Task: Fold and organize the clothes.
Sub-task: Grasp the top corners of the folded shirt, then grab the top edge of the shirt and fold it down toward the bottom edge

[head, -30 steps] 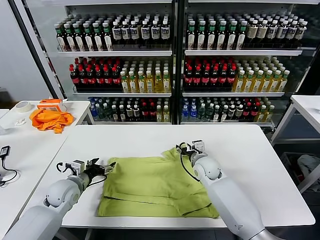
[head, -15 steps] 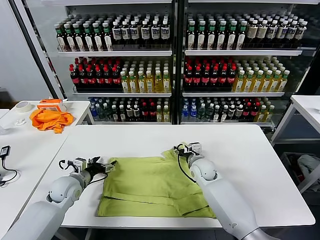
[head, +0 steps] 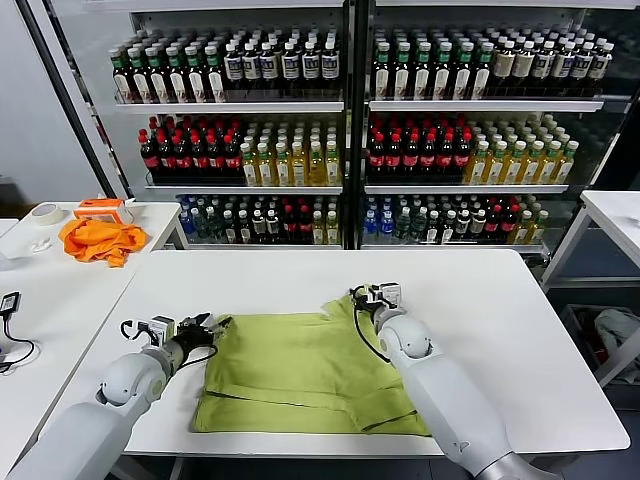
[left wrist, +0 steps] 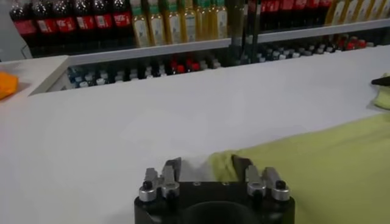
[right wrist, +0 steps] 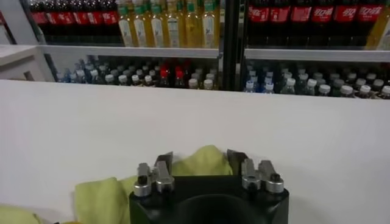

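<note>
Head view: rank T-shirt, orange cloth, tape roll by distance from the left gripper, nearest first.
From the left gripper:
1. T-shirt: its left far corner is right at the fingertips.
2. Orange cloth: on the side table, far left.
3. Tape roll: same side table, beyond the cloth, farther left.

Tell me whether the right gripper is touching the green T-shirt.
Touching. In the right wrist view the right gripper has a bunched fold of the T-shirt between its fingers; the head view puts it at the shirt's far right corner.
</note>
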`<state>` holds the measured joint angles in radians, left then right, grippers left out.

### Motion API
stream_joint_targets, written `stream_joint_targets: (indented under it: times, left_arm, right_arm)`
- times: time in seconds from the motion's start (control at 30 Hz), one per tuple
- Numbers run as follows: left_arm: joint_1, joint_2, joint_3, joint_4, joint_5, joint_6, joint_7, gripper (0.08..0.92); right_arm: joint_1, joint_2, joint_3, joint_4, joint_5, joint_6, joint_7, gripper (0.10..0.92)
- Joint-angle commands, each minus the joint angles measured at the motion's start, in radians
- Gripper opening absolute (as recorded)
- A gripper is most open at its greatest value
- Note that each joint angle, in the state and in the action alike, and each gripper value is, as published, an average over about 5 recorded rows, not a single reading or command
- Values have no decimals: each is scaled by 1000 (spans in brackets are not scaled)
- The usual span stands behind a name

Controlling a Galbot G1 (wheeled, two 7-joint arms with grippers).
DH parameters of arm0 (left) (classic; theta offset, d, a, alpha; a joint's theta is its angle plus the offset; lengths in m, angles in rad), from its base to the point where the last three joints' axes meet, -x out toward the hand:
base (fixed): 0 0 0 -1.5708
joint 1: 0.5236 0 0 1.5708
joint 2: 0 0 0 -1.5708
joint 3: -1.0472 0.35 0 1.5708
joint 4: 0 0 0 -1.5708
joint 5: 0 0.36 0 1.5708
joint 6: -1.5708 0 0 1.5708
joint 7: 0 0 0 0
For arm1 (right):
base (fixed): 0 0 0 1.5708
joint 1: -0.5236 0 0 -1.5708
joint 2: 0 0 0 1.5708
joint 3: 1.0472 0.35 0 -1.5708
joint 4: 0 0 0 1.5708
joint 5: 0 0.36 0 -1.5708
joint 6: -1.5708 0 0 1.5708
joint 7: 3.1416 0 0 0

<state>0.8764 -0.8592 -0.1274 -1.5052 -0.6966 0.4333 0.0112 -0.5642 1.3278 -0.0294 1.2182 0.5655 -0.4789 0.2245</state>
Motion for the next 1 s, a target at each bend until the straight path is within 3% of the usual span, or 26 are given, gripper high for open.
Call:
stream_joint_targets:
  times: [0.03,0.37,0.5,0.83,1.0]
  left_arm:
    - [26,-2,4,-10,3,-13,8,481]
    - [21,-3,-1,-37,-18,-42,11,186]
    - [33,22,-10,-106,-66,-60,11,99]
    - [147,57,-83,-231,-103,-63,25,84]
    - [258,66,-168,-285,-94,-70,37,84]
  right_arm:
    - [2,-1,0,-10,-3,-6,-3,438]
    - [-25,-34,6,69,10,65,-20,150]
    - [-48,-72,5,159,50,52,-6,105]
    - [-222,-187,45,465,104,-27,39,105]
    - [-340,-239,110,582,104,-36,44,105]
